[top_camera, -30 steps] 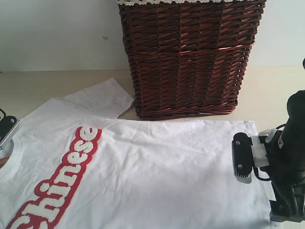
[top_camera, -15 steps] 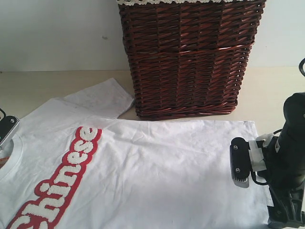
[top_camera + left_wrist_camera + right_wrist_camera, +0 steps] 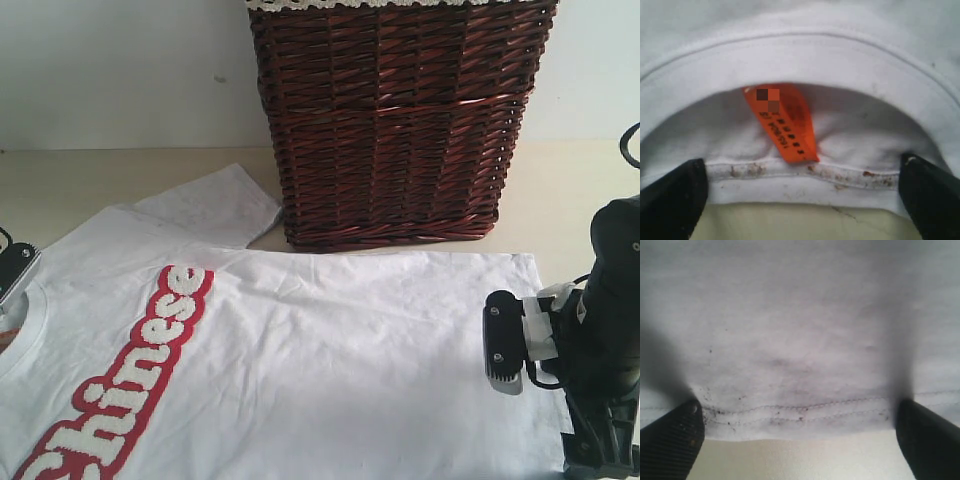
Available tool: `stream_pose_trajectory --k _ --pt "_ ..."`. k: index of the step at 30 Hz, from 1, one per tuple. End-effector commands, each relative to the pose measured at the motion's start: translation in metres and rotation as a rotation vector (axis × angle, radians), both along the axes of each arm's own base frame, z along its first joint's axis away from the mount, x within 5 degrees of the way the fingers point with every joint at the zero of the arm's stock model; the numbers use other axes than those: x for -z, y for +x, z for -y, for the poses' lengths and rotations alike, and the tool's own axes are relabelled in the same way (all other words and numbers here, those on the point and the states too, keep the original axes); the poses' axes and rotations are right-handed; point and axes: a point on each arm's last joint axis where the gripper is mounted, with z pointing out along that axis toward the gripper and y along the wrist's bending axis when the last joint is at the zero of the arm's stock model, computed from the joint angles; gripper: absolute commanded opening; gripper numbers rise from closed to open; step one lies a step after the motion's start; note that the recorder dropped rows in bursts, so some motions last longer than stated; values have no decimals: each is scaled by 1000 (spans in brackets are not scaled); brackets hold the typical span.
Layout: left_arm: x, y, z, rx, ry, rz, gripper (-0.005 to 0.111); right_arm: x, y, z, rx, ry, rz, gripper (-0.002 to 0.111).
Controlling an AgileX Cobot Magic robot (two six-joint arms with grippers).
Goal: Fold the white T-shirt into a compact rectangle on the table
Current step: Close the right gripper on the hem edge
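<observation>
The pale worktop (image 3: 90,185) carries the white T-shirt (image 3: 330,350), spread flat with its lettering up, just beside the dark wicker basket (image 3: 400,120). My right hand (image 3: 800,440) is spread wide astride the hem. My left hand (image 3: 800,200), equally spread, straddles the collar by the orange tag (image 3: 782,122).

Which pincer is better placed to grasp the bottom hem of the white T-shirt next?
The right pincer: its open fingers straddle the stitched hem of the white T-shirt. The left pincer, also open, sits at the collar, by the orange tag.
</observation>
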Motion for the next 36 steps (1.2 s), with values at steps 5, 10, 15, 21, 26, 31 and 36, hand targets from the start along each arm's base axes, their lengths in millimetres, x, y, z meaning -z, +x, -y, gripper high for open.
stream_pose_trajectory --k 5,10,15,21,26,31,36 --pt "8 3 2 -13 -8 21 102 4 0 2 -9 -8 -4 105" --pt "8 3 2 -13 -8 21 102 4 0 2 -9 -8 -5 105" --pt "8 3 2 -13 -8 21 102 4 2 2 -10 -4 16 105" --pt "8 3 2 -13 -8 21 102 5 4 -2 41 30 45 105" --pt "8 3 2 -13 -8 21 102 12 4 -1 39 25 20 105" --pt "8 3 2 -13 -8 21 102 21 6 -1 33 22 8 84" --pt "8 3 2 -13 -8 21 102 22 8 -2 31 27 31 36"
